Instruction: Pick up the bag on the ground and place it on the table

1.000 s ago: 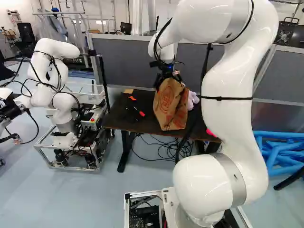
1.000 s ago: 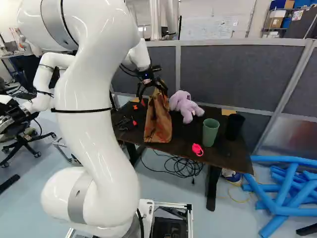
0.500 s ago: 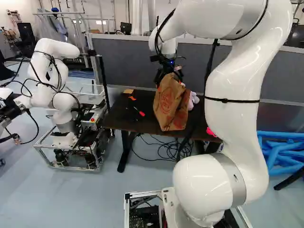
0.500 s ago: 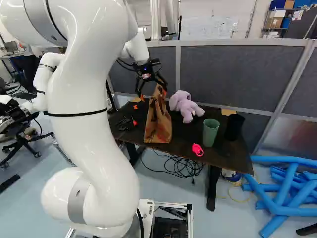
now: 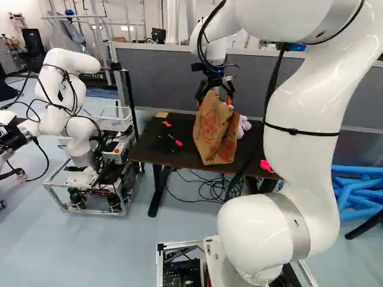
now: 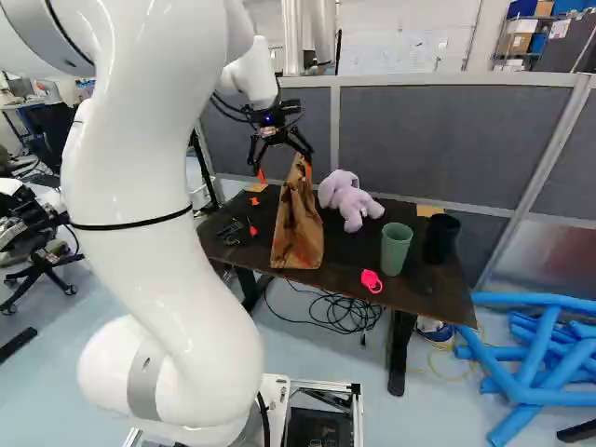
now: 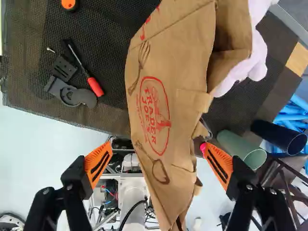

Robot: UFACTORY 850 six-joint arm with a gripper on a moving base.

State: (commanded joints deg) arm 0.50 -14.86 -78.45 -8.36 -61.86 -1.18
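1. Hand (image 6: 283, 168): released, fingers spread wide and pointing down over the top of the bag. Wrist view: an orange pad (image 7: 98, 164) on either side of the brown paper, a gap showing at each.
2. Bag (image 5: 214, 128): brown paper with red print, standing upright on the tabletop (image 6: 424, 298); its top lies between the open fingers.
3. Plush toy (image 6: 348, 200): pale purple, long-eared, on the tabletop just beside the bag.
4. Screwdriver (image 7: 95, 86): red handle, on the bag's other side from the plush toy, next to small dark tools (image 7: 72, 95).
5. Green cup (image 6: 397, 248): upright, past the plush toy; black cup (image 6: 440, 238) upright just beside it.
6. Bright pink object (image 6: 372, 281): near the tabletop's front edge, near the green cup. Too small to identify.
7. Under the tabletop: dark cables (image 6: 343, 313) in loops on the floor.
8. Blue tubes (image 6: 535, 372): heaped on the floor, at the right of the right base view.
9. Partition (image 6: 447, 140): grey, behind the tabletop.
10. Another robot (image 5: 75, 128): white arm, at the left of the left base view.
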